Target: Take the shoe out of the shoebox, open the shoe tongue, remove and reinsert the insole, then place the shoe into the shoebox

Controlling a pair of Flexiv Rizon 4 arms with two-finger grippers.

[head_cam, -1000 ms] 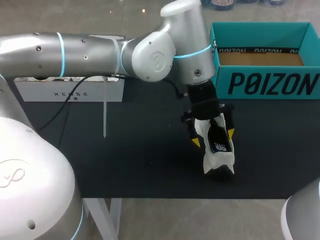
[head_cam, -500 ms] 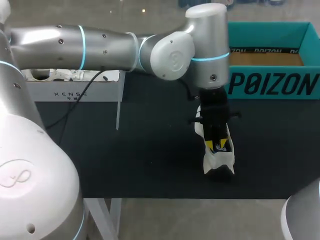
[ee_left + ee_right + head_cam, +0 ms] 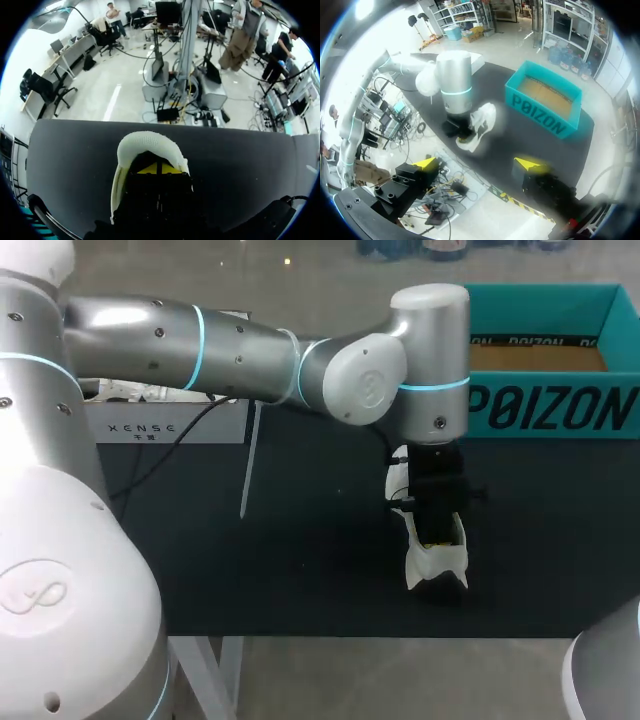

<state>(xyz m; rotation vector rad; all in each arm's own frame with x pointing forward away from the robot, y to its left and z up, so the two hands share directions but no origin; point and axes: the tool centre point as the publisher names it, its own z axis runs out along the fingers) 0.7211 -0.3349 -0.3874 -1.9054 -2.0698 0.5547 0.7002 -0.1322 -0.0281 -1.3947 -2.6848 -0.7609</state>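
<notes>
white mesh and a dark lining mark the shoe (image 3: 436,565), which sits on the black table mat (image 3: 290,550), out of the shoebox (image 3: 545,410) and a little nearer the robot than it, with mat showing between the two. the shoebox is teal, open at the top, with a brown cardboard floor inside, and it stands at the far right of the mat.

the left arm (image 3: 250,345) comes in from the left, reaches past the middle and hangs straight over the shoe. the left gripper (image 3: 437,536) is sunk into the shoe's opening, and only a sliver of yellow shows against the dark inside. in the left wrist view the shoe's pale padded rim (image 3: 146,142) curves round ahead of the left gripper (image 3: 157,170), whose black body fills the opening. whether it grips anything in there i cannot tell, as the shoe's walls hide it.

the right gripper (image 3: 477,164) is held high and well apart from the shoe, off the near edge of the mat. its two yellow tips stand wide apart, with nothing between them. from there the shoe (image 3: 481,125) shows just beside the left arm's upright last link (image 3: 455,80), and the shoebox (image 3: 540,112) lies further along the mat.

a low white box (image 3: 165,425) sits at the far left of the mat, with a thin pale strip (image 3: 250,460) hanging from the left arm near the box's right end.
</notes>
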